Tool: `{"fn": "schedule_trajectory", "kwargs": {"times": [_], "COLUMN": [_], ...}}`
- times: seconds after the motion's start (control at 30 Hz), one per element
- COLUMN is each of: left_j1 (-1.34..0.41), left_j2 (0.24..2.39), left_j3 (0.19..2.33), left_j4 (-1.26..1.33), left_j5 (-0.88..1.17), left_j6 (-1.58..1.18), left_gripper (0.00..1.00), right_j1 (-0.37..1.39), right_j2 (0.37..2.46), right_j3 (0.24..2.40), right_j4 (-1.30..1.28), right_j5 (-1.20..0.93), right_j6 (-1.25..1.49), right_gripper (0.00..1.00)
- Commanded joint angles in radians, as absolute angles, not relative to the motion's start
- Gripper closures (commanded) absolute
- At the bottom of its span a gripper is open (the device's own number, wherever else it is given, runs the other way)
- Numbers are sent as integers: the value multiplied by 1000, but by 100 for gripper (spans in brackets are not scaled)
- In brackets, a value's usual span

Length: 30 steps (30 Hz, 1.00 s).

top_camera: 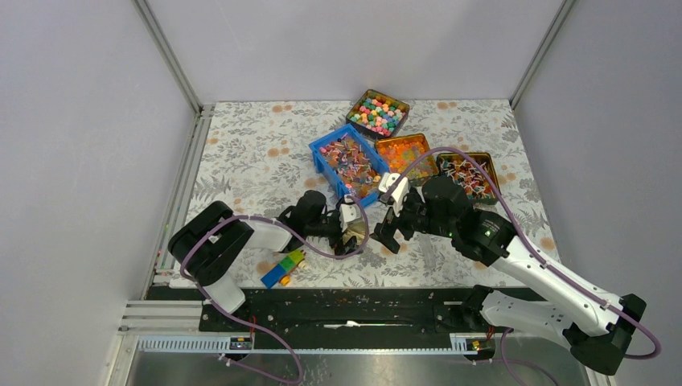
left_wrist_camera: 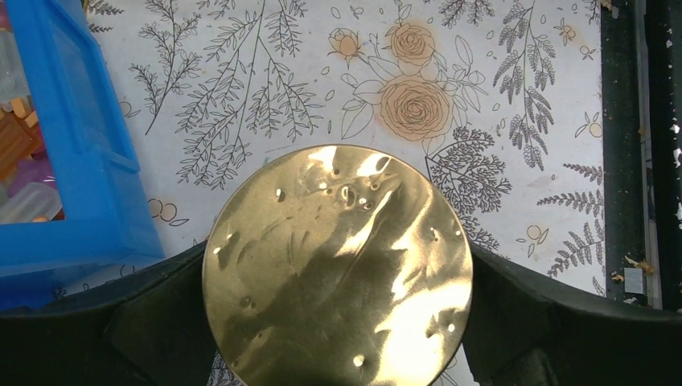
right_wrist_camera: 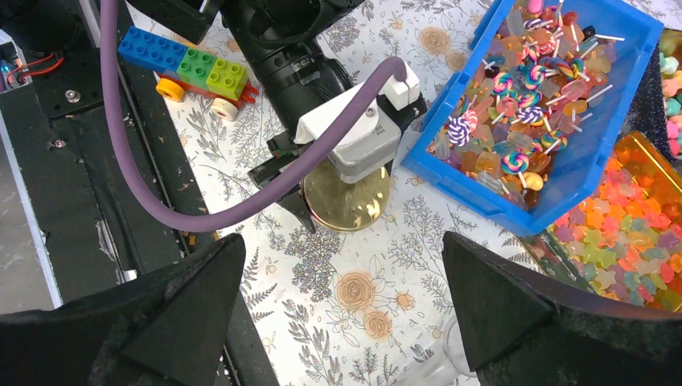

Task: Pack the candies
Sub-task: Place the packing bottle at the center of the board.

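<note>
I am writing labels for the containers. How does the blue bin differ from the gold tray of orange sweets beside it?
The blue bin has tall matte walls; the gold tray is shiny and shallow. The blue bin holds swirl lollipops on sticks among mixed sweets; the gold tray holds small orange and yellow jellies. Both are open, rectangular and well filled.

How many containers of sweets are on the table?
4: blue bin in the middle, ball tin behind it, orange tin to its right, lollipop tin farthest right.
</note>
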<state>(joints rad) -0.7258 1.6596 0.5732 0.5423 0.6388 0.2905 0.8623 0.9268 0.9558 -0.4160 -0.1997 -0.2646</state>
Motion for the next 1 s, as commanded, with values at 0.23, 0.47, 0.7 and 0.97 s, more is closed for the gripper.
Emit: {"fn": "schedule_trajectory", "kwargs": {"times": [0.23,0.47,0.7,0.97], "left_j1": [-730,-729,-726,-623], "left_j2": [1539,1419,1334,1297], "left_j3": [530,493,515,577], "left_j4": [527,493,499,609], "left_j5": [667,608,524,630], "left_j6": [337,312,274,99], "left_gripper": [1,1,1,1], "right_j1": [871,871,871,829], "right_j2": [951,976,994,1043], "right_j3": [980,995,1008,1026], "right_j4": [-408,-409,-409,-406], "right_j5": [-214,-253,-261,-339], "right_j6": [-279,-280,-292,-285], "right_gripper": [0,0,1,0]}}
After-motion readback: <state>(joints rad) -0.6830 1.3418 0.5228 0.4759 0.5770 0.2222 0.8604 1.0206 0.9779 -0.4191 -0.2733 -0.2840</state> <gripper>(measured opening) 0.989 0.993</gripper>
